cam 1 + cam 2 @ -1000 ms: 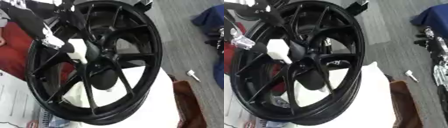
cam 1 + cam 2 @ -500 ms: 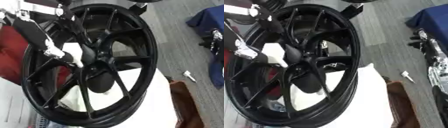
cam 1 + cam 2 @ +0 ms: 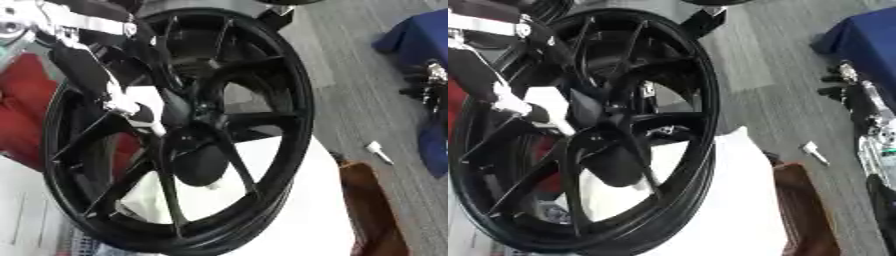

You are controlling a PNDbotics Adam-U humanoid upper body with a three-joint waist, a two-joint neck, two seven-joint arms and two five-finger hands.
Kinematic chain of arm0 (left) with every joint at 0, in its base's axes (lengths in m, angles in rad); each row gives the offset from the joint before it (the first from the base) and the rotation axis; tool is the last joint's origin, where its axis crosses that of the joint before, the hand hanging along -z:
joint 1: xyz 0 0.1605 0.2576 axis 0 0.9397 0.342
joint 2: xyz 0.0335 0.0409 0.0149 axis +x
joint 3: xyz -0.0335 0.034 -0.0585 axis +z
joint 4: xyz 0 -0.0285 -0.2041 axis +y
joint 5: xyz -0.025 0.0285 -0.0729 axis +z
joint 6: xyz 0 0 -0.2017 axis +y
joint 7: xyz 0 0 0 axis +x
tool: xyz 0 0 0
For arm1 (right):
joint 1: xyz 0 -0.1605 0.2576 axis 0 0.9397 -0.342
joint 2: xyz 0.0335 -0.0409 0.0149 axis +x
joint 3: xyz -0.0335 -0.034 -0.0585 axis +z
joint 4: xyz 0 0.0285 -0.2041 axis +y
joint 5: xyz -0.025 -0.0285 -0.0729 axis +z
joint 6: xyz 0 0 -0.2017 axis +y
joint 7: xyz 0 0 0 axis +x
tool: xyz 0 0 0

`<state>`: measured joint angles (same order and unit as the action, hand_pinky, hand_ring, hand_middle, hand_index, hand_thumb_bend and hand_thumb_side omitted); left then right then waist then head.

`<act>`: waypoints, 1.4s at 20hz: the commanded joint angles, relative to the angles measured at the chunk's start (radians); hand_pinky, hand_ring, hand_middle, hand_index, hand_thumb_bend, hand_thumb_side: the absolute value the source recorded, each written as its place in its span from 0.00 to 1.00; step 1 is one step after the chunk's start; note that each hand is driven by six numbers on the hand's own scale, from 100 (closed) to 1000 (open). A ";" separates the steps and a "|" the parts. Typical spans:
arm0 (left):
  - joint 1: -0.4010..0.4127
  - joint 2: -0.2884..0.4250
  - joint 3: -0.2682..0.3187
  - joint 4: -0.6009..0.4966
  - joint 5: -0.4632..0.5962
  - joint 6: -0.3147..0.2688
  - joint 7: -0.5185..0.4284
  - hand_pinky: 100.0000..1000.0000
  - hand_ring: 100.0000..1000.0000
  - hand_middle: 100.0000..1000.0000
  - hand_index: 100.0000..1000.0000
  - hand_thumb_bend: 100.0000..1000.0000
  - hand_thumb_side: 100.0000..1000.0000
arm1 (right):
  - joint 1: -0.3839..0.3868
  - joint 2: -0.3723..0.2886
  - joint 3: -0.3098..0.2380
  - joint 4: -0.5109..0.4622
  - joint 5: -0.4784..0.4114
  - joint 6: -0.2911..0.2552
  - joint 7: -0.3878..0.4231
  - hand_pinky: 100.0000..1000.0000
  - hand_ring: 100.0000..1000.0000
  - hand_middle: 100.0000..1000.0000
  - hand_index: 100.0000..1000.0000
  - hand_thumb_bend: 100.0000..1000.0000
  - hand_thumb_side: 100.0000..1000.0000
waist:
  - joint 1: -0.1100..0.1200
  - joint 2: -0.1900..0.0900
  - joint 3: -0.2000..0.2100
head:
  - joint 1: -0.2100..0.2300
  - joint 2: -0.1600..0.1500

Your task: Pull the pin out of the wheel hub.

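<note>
Black spokes fill both views: the wheel hub (image 3: 197, 125) lies tilted, face up, its rim leaning over a white worktop (image 3: 289, 210), with the centre a little above the middle of the left eye view. The left hand (image 3: 131, 107) comes in from about ten o'clock along a black and silver arm and reaches between the spokes toward the centre; its fingers are lost against the dark metal, so I cannot tell whether they are apart, together or clamped on anything. The pin (image 3: 647, 90) is probably the large white piece just left of the centre in the right eye view, though that is only a guess. To do this step well, the hand should settle squarely on the pin before drawing, then pull straight along the pin's own axis, since a slanted pull could jam it or rock the wheel. The right hand shows at the right edge of both views.
</note>
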<state>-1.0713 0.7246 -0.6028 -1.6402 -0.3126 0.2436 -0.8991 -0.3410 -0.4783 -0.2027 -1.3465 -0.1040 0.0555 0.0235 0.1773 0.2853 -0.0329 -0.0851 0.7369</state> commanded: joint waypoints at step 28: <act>0.015 0.038 -0.005 0.039 -0.038 -0.084 -0.008 0.73 0.69 0.56 0.68 0.27 0.12 | -0.003 -0.014 -0.011 -0.007 -0.010 -0.002 -0.010 0.87 0.65 0.69 0.80 0.00 0.90 | -0.013 -0.011 0.002 | 0.018 -0.021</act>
<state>-1.0447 0.7293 -0.6226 -1.6016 -0.3463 0.1628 -0.9086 -0.3362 -0.4782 -0.2038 -1.3455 -0.1094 0.0534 0.0168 0.1768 0.2889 -0.0321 -0.0713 0.7276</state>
